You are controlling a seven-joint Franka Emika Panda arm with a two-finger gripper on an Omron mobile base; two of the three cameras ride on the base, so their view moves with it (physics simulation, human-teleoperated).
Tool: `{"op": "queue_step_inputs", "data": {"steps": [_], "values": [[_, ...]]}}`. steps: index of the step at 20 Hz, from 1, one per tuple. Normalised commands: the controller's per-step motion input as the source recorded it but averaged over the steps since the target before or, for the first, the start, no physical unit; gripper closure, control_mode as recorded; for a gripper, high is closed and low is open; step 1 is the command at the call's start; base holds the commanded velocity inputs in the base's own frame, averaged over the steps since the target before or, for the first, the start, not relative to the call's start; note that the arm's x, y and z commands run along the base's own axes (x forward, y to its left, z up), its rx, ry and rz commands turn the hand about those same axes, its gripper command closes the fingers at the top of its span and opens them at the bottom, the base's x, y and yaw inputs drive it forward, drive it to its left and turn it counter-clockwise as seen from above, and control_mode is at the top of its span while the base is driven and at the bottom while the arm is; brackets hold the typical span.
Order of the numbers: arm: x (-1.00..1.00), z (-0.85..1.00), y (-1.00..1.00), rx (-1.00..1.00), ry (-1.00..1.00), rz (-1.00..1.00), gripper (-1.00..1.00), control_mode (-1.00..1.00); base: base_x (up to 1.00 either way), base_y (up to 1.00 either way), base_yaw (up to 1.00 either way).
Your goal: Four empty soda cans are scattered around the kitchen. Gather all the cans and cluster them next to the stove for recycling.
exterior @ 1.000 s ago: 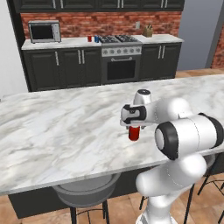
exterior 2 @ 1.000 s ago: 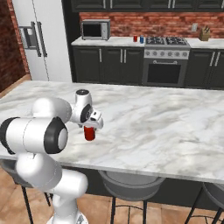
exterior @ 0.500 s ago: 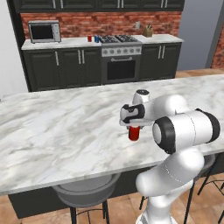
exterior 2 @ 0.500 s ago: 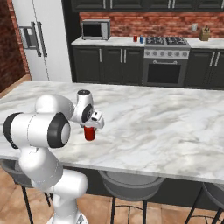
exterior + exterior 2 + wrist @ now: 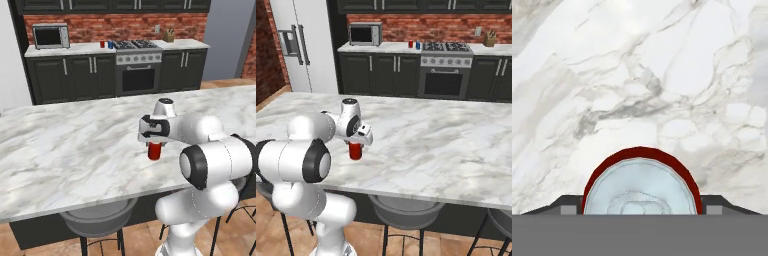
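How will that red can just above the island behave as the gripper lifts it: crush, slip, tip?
The red can is held upright in the gripper just above the marble island, tall for its base, so once it is set down a sideways nudge would probably tip it and let it roll. It is small and thin-walled, likely light and easy to dent. The gripper sits over its top; smooth sides may slip.

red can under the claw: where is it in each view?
Left base view: red soda can is held upright just above the marble island, right of center, directly under the claw.
Right base view: same can, left of center.
Hand view: silver top with red rim at bottom center.
Shared landmark: the stove on the back wall in both base views.
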Motion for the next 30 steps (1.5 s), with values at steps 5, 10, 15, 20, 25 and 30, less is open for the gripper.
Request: {"op": "queue_step_inputs", "data": {"steps": [5,10,15,20,25,30], "values": [[-0.93,0.68,0.00,0.07,0.00,0.00,1.00,-1.00,0.00,0.00,0.00],[-0.99,0.64,0.00,0.06,0.00,0.00,1.00,-1.00,0.00,0.00,0.00],[-1.00,0.50,0.00,0.00,0.00,0.00,1.00,-1.00,0.00,0.00,0.00],[-1.00,0.36,0.00,0.00,0.00,0.00,1.00,-1.00,0.00,0.00,0.00],[-0.99,0.35,0.00,0.00,0.00,0.00,1.00,-1.00,0.00,0.00,0.00],[-0.82,0.29,0.00,0.00,0.00,0.00,1.00,-1.00,0.00,0.00,0.00]]}}
